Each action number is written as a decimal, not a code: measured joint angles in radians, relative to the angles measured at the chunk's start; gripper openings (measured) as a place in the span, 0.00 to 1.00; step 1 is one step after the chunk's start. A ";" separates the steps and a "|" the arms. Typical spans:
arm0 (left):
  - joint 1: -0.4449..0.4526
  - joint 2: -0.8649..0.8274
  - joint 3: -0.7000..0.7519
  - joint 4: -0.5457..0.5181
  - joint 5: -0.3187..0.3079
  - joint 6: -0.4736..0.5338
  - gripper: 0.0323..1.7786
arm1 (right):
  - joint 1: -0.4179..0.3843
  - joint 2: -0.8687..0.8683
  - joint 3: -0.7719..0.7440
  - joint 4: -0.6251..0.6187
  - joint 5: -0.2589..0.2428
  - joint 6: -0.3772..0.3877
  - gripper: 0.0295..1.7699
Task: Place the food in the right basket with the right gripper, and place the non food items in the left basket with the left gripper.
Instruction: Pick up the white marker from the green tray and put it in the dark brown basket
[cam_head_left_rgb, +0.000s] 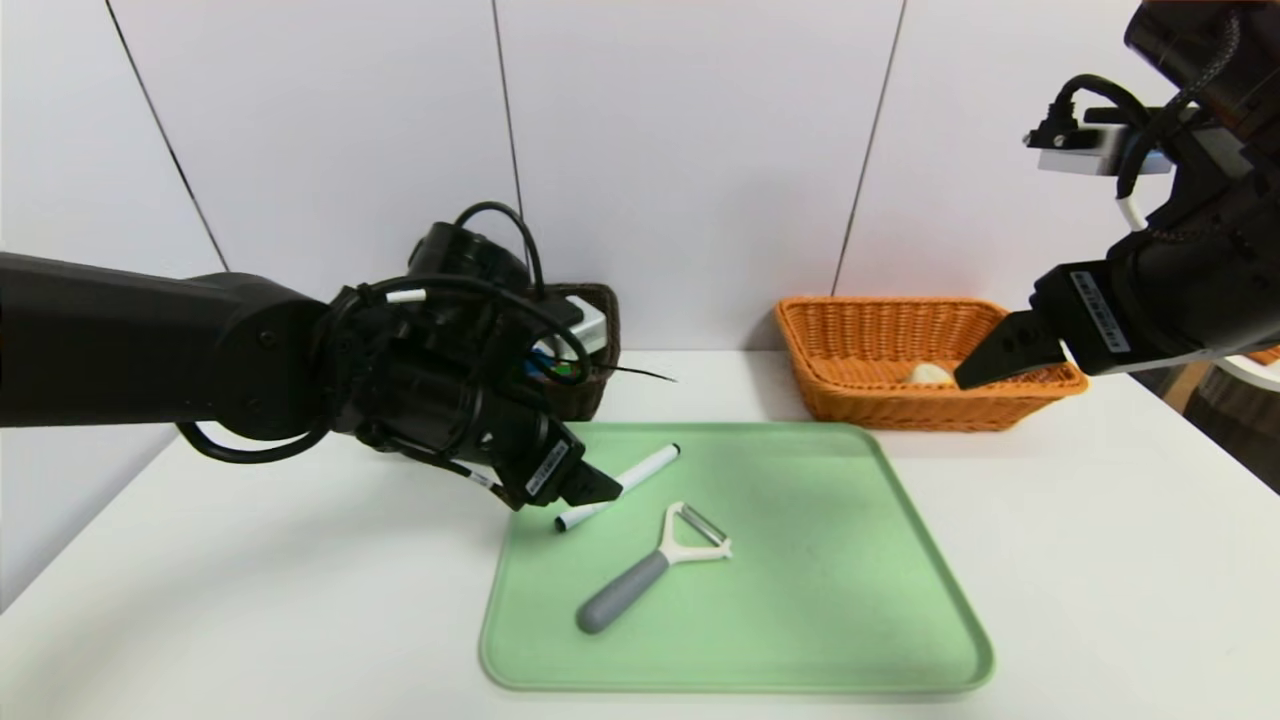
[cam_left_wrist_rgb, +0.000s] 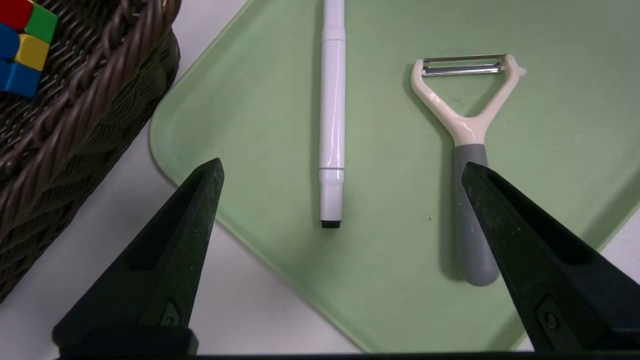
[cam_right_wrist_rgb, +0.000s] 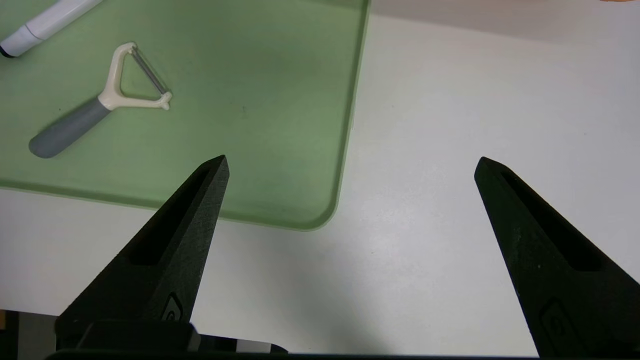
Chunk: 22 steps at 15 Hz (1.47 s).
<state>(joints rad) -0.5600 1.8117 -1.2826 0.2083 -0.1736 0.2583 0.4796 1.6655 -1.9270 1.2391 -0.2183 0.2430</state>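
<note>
Your left gripper (cam_left_wrist_rgb: 342, 170) hung wide open above the green tray's (cam_head_left_rgb: 840, 640) far left corner, its fingers either side of the white marker pen (cam_head_left_rgb: 620, 487). The grey-handled peeler (cam_head_left_rgb: 645, 572) lay just beside the pen on the tray. The puzzle cube (cam_left_wrist_rgb: 22, 47) sat in the dark brown basket (cam_left_wrist_rgb: 75, 130). The bun (cam_head_left_rgb: 930, 374) rested in the orange basket (cam_head_left_rgb: 870, 345) at the desk's far right. Your right gripper (cam_right_wrist_rgb: 350, 165), also wide open, hovered near that basket.
</note>
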 joint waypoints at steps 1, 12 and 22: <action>-0.001 0.019 -0.008 0.000 0.000 0.009 0.95 | 0.000 0.000 0.000 0.000 0.000 0.000 0.96; -0.011 0.159 -0.084 0.010 0.001 0.013 0.95 | -0.004 0.005 0.025 -0.002 0.002 -0.001 0.96; -0.014 0.229 -0.147 0.039 0.020 0.023 0.95 | -0.004 0.010 0.026 -0.005 0.005 0.000 0.96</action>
<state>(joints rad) -0.5738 2.0411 -1.4296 0.2477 -0.1534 0.2809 0.4753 1.6760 -1.9006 1.2338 -0.2134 0.2430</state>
